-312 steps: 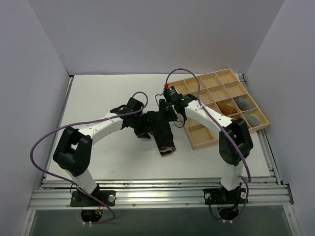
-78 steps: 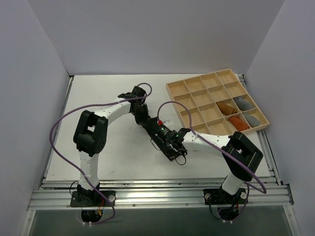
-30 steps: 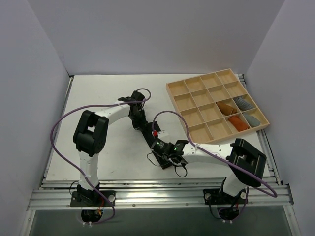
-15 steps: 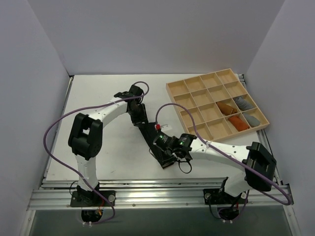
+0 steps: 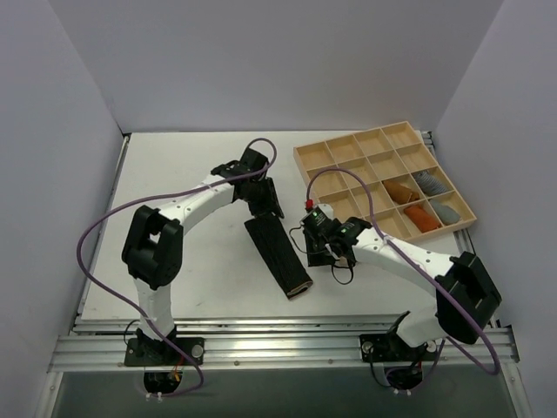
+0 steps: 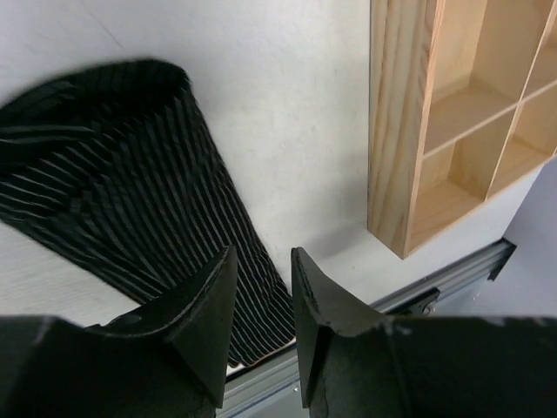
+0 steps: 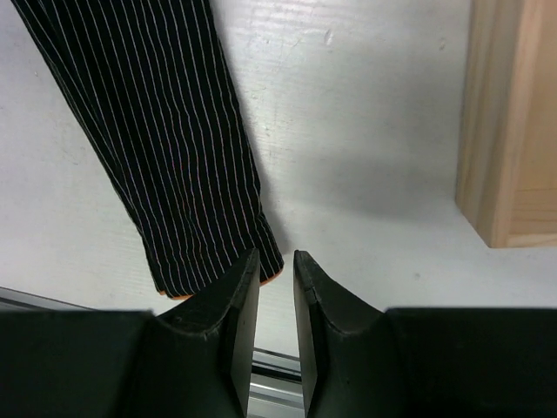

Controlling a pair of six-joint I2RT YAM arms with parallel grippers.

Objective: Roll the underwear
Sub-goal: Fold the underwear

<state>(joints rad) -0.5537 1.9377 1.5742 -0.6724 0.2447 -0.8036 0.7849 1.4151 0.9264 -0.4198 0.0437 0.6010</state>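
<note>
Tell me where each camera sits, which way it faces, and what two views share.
Top external: above and behind the bases, looking down on the table, underwear and tray; left arm and right arm show.
Left wrist: on the left arm, looking past the left claw at the underwear and the tray's corner.
Right wrist: on the right arm, looking down past the right claw at the underwear's end.
Shared: both wrist views show the striped underwear and the wooden tray.

Light was bright, even and diffuse, without glare. Only faint, soft shadows lay on the white table (image 5: pixel 191 261), one beside the wooden tray (image 7: pixel 500 131). Stripes on the underwear (image 7: pixel 165 131) were sharp in the right wrist view and slightly blurred in the left.
</note>
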